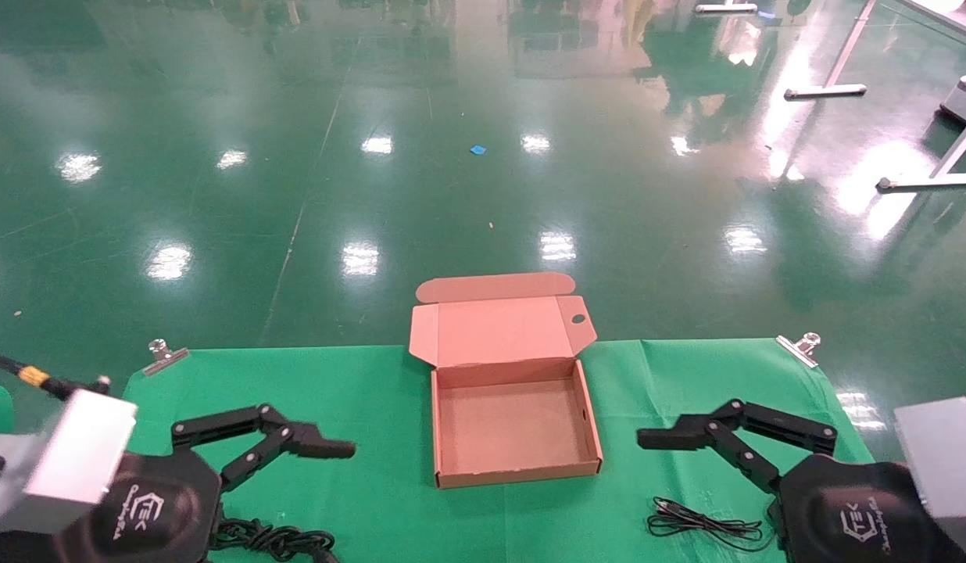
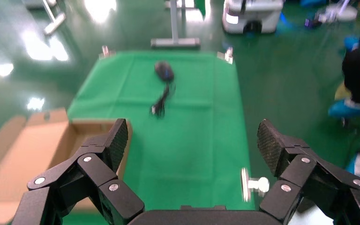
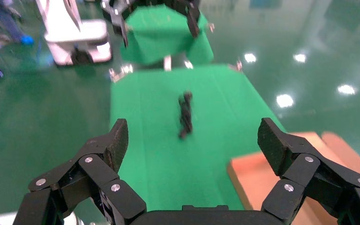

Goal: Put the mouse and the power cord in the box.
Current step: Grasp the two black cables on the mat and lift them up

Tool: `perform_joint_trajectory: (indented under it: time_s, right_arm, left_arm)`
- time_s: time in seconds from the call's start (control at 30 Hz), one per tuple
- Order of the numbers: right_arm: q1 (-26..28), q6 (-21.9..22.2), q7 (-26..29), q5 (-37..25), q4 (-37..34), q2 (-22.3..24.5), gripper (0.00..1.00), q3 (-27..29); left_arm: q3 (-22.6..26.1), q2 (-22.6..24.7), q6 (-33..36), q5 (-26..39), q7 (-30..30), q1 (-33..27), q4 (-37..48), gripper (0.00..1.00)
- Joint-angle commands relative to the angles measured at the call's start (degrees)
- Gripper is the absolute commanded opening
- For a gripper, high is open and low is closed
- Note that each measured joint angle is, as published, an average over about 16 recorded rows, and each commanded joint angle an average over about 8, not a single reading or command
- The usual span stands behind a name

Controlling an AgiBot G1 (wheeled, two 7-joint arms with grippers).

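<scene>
ok, nothing packed yet. box (image 1: 514, 422) sits open mid-cloth, empty. my left gripper (image 1: 327, 446) and right gripper (image 1: 663, 438) both hover wide open, holding nothing. mouse (image 2: 164, 71) on the right side, power cord (image 1: 276, 539) by my left. next: prob drop onto one w/ clean jaw alignment.

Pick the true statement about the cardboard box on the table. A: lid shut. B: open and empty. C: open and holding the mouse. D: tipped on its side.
B: in the head view the box sits flat, lid folded back, its floor bare.
</scene>
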Motion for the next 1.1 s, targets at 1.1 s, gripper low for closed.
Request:
perform_joint_trajectory:
  time_s: [1.1]
  right_arm:
    - [24.8,8.9,-33.0,-43.1,-46.2,-16.0,1.00,-28.0]
  left_arm:
    - [31.2,19.4,-7.8,32.6,26.1,-22.3,48.9,1.00]
